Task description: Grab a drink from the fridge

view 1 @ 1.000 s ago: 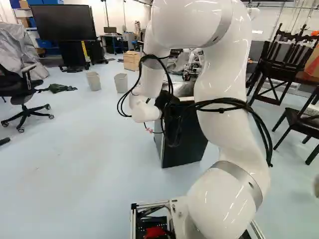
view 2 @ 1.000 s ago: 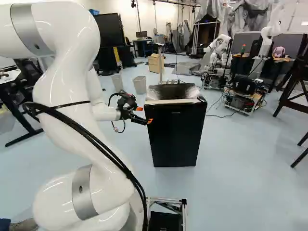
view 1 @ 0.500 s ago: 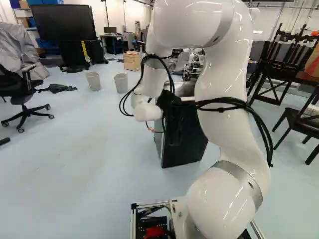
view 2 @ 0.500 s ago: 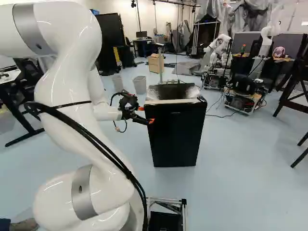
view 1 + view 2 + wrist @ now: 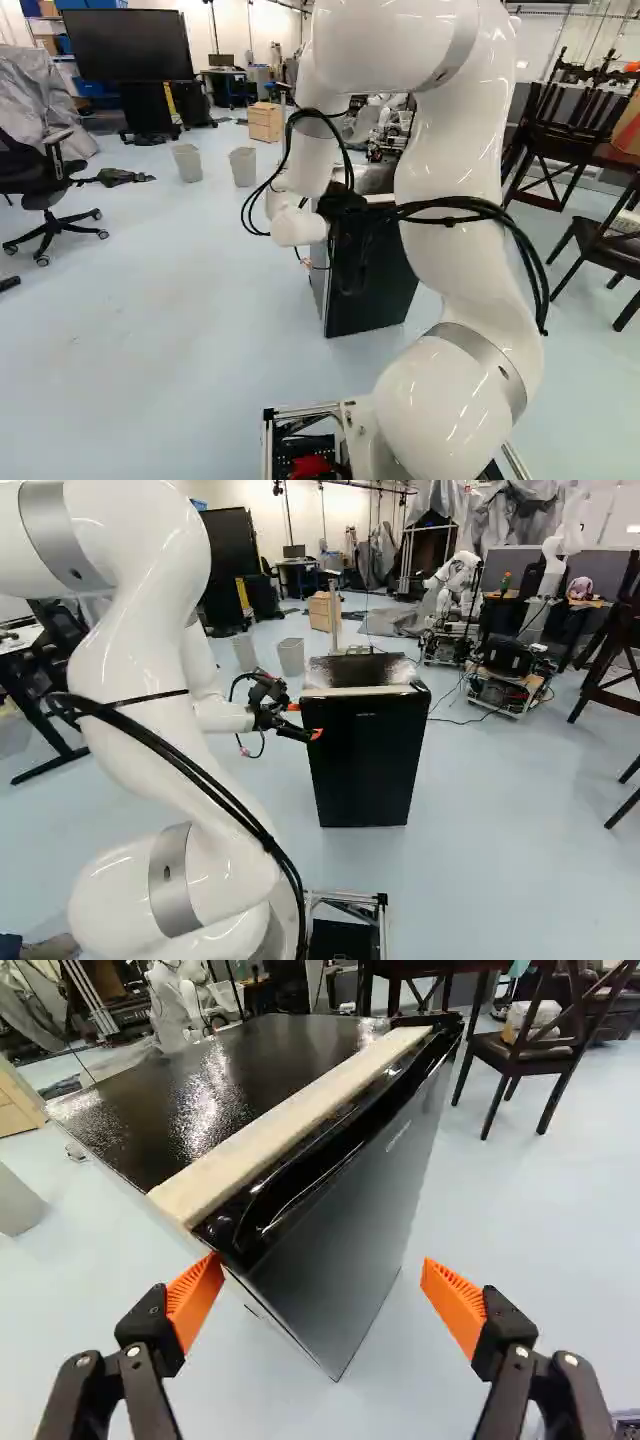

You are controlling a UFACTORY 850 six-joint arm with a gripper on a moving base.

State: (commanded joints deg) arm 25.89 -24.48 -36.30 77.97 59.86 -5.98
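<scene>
On the floor (image 5: 520, 820) just ahead, the fridge (image 5: 368, 755) is seen with its slick, probably seal-stiff door (image 5: 350, 1220) shut, best pulled by the near side edge (image 5: 284, 1310), where the end effector (image 5: 321, 1263) is held spread, the drink being hidden, presumably inside.

The white arm (image 5: 450, 150) arches up and over, then down to its wrist (image 5: 222, 716), black jaws spread wide.
</scene>
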